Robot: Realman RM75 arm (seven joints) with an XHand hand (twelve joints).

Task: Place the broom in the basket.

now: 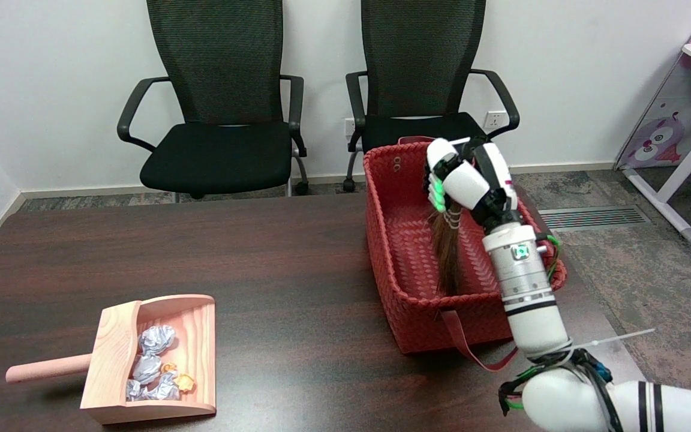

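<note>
Right hand (462,180) is wrapped around the broom (444,249), bristles dangling just below it inside the basket (381,240).

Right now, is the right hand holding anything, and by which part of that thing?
The right hand holds the small brown-bristled broom by its upper end, bristles hanging down inside the red woven basket. The handle itself is hidden behind the hand.
</note>
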